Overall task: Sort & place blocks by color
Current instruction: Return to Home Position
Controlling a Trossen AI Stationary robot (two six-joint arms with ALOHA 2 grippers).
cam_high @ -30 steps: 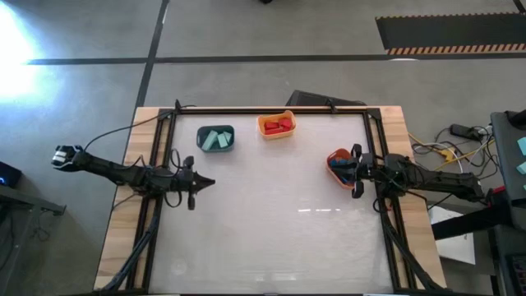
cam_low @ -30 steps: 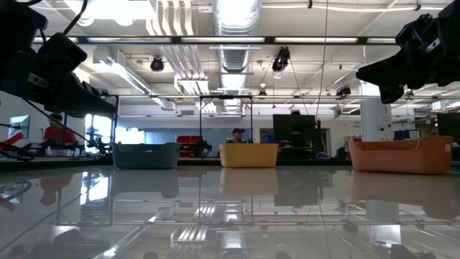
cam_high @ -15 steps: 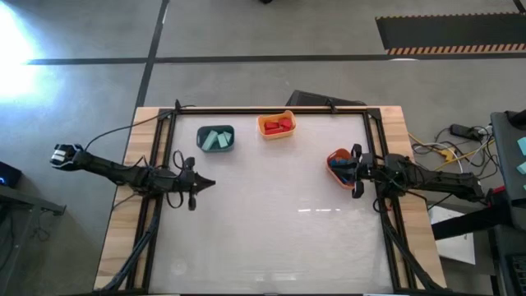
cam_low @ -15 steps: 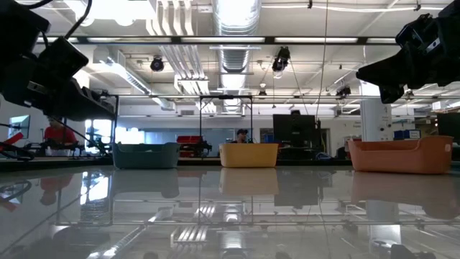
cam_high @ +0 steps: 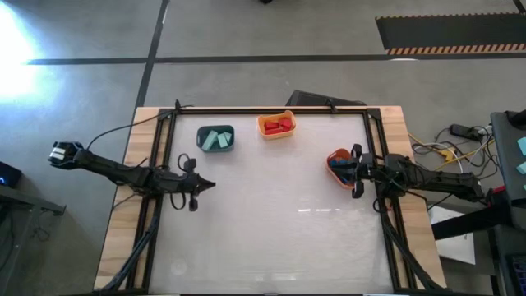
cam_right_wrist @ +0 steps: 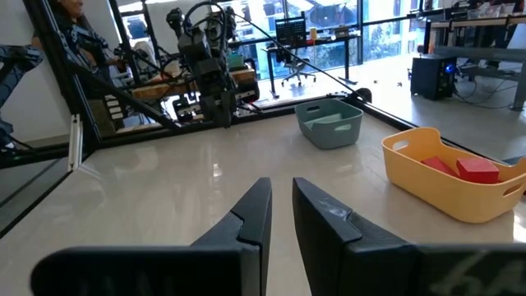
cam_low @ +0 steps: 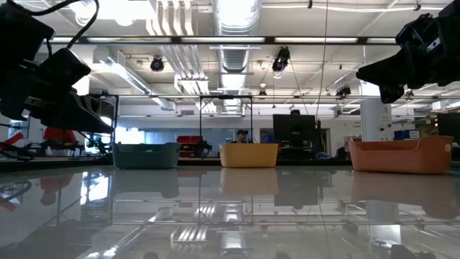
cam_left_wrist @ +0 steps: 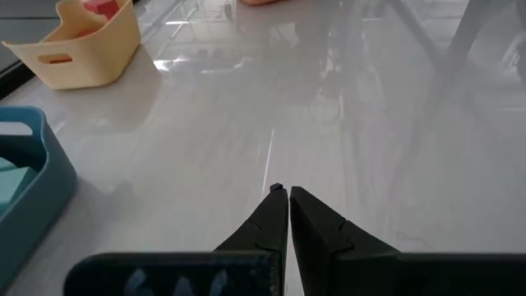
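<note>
Near half of the table: bare white top, no blocks loose on it.

Mid-table, left side: left gripper hovers just inside the left frame rail, pointing toward the table's middle. Fingers pressed together, tips touching, nothing between them.

Mid-table, right side: right gripper reaches in from the right frame rail, above the orange bin. Fingers almost closed, with a narrow slot between them, and nothing held.

Orange bin sits on the right side of the table, nearer than the other two bins. Blue blocks lie inside it, partly hidden by the gripper, so I cannot count them.

Far edge: teal bin to the left, holding pale mint blocks. Yellow-orange bin is just to its right, apart from it, holding red blocks.

Beyond the table: a person shows in the room, behind the yellow-orange bin.
</note>
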